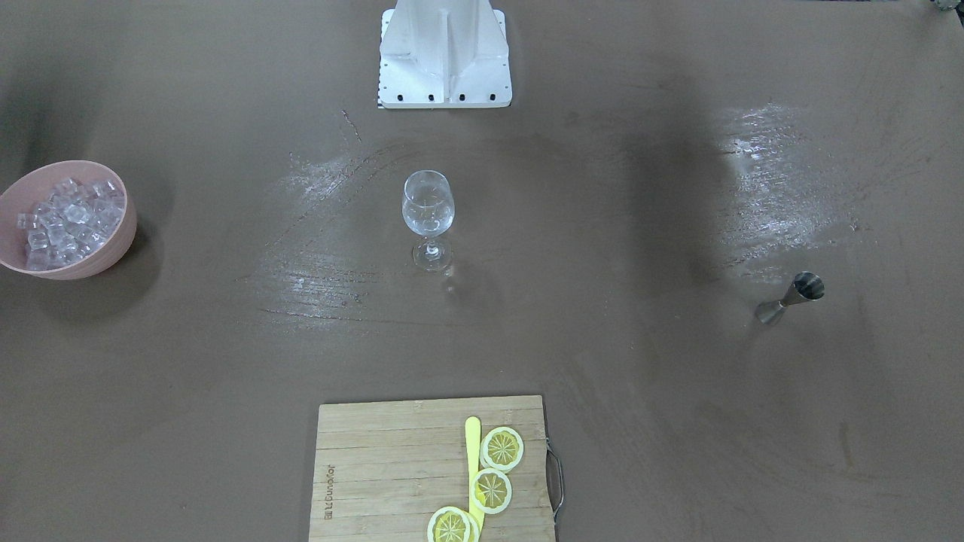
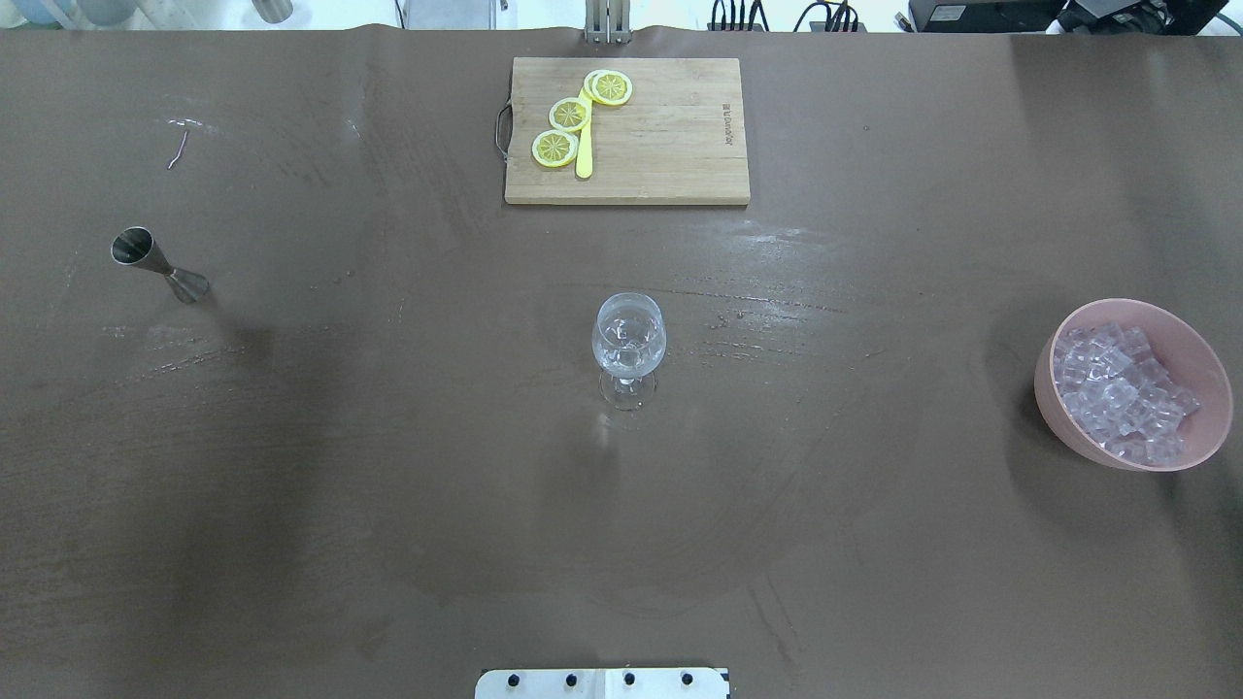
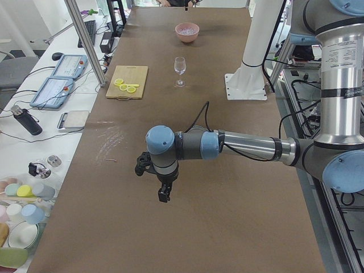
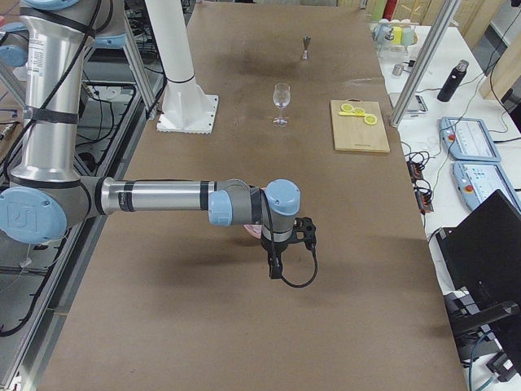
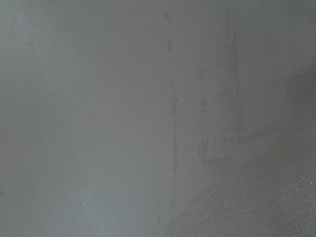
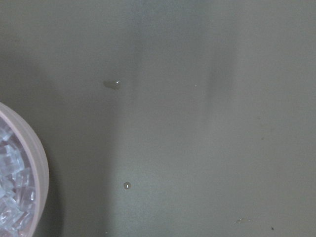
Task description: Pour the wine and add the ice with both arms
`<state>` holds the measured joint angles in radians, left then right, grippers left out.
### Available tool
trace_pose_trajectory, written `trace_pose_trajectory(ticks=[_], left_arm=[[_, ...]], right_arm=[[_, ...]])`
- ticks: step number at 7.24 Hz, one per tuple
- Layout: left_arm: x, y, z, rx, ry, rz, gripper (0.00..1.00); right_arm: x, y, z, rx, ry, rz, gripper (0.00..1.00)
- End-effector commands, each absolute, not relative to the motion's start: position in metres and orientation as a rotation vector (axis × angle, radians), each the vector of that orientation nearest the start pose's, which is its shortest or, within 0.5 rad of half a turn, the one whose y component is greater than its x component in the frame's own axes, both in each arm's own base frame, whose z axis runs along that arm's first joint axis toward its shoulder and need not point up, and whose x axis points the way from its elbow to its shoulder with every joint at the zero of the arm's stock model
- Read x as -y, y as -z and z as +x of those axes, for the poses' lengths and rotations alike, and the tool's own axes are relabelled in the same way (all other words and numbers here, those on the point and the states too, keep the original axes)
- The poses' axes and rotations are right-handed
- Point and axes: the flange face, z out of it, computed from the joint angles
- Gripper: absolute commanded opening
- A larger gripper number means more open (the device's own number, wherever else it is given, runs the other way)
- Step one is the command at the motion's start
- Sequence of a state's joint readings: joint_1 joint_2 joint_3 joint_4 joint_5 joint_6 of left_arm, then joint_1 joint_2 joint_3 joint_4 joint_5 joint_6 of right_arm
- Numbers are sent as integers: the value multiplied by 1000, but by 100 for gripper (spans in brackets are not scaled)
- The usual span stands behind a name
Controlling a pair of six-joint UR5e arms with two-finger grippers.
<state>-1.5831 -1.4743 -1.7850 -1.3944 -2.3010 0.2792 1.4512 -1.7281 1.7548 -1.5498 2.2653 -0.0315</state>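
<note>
Where brown matte tabletop (image 2: pixel 388 485) lies bare, scuffs and glossy smears show; cluttered workbench (image 3: pixel 34 142) alongside. Left gripper (image 3: pixel 164 194), right gripper (image 4: pixel 277 265) hang above surface; spread or pressed together, cannot tell. One round pink bowl (image 2: pixel 1047 388) heaped with clear glossy ice (image 2: pixel 1117 393), just beside and below right gripper. One stemmed wine glass (image 2: pixel 629 340), well apart from both. One steel jigger (image 2: pixel 155 262) toward left gripper's end. One bamboo board (image 2: pixel 670 146), four lemon slices (image 2: pixel 569 114).
</note>
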Motion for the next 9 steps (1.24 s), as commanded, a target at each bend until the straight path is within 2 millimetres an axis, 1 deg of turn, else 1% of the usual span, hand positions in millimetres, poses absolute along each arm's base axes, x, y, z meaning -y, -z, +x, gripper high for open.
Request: trace_pose_trajectory(ticks=[1, 2, 4, 6, 7, 8, 9], left_arm=[[440, -619, -72, -732, -238, 54, 98], [444, -617, -72, -730, -239, 68, 98], [445, -615, -72, -728, -246, 83, 98], [448, -608, -72, -724, -257, 111, 98], [456, -605, -71, -718, -275, 152, 98], [459, -598, -71, -714, -283, 178, 98], [461, -595, -71, -713, -288, 188, 98]], right_arm=[[433, -644, 18, 697, 161, 12, 100], [433, -645, 18, 695, 161, 12, 100], [439, -636, 17, 696, 169, 33, 100], [447, -628, 17, 695, 169, 49, 100], [455, -617, 15, 701, 179, 82, 100], [459, -610, 15, 705, 190, 125, 100], [462, -604, 15, 702, 207, 176, 100]])
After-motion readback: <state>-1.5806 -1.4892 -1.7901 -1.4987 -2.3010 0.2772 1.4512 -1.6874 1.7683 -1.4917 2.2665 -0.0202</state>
